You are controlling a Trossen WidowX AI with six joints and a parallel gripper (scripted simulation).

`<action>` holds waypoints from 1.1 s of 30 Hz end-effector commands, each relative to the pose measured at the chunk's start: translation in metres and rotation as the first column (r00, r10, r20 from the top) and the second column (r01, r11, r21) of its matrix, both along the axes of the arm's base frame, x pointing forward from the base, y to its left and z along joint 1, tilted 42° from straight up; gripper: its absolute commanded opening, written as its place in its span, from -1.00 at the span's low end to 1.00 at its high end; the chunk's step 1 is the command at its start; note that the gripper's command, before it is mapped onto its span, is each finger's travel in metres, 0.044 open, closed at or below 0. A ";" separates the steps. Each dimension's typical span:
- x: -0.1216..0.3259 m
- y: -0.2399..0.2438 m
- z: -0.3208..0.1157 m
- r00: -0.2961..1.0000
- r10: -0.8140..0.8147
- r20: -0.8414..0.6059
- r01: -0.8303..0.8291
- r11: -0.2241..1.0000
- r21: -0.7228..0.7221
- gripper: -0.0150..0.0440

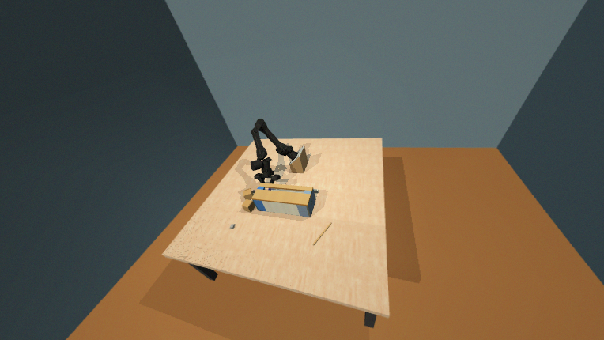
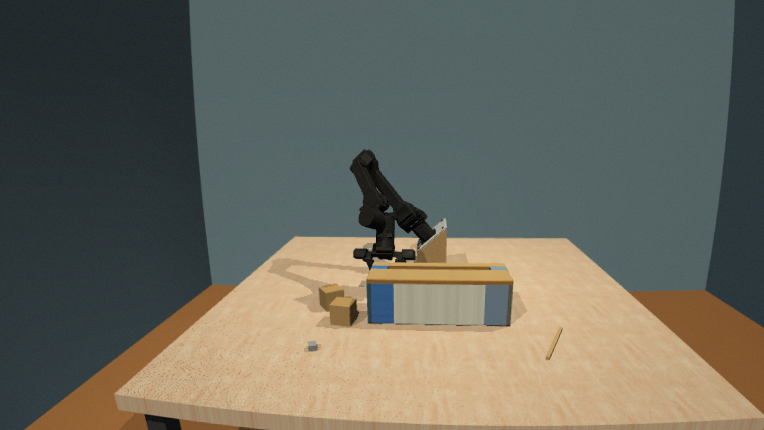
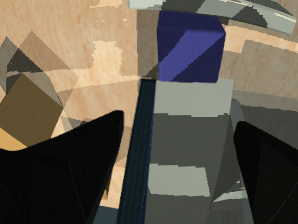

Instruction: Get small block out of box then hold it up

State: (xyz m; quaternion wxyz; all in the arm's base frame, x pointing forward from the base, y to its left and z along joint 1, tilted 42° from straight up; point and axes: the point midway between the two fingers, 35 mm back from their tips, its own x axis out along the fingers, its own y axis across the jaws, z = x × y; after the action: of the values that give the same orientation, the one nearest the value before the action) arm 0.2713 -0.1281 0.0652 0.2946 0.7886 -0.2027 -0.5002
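pincer (image 1: 266, 182) (image 2: 385, 262) (image 3: 181, 124) partly open, a little past halfway, with nothing between its fingers. in the wrist view the purple block (image 3: 190, 47) lies at twelve o'clock from the gap, beyond both fingertips, touching or just beside the far end of a pale strip (image 3: 192, 98), a curved pale rail (image 3: 282, 22) close past it. whether it sits on the desk (image 1: 337, 262) (image 2: 427, 373) (image 3: 110, 25) itself i cannot tell. it looks near cubic, so no long axis to favour. only one arm, so no choice of reach. from above, the box (image 1: 281, 197) (image 2: 438, 276) stands at about four to five o'clock from the pincer. the coming move, i judge, wants travel towards twelve before any closing; the rail could foul a fingertip. no brand, label or writing can be read.
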 end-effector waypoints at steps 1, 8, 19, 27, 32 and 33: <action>-0.003 -0.004 -0.010 1.000 0.002 -0.017 -0.002 1.000 0.004 0.47; -0.003 -0.012 -0.018 1.000 0.002 -0.017 -0.002 1.000 0.004 0.47; -0.006 -0.024 -0.030 1.000 0.002 -0.016 -0.002 1.000 0.002 0.47; -0.008 -0.031 -0.037 1.000 0.002 -0.015 -0.002 1.000 -0.001 0.47; -0.008 -0.031 -0.037 1.000 0.002 -0.015 -0.002 1.000 -0.001 0.03; -0.008 -0.031 -0.037 1.000 0.002 -0.015 -0.002 1.000 -0.001 -0.06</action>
State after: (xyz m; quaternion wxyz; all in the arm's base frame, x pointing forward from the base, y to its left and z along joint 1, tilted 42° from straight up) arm 0.2659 -0.1593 0.0313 0.2966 0.7867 -0.2030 -0.5020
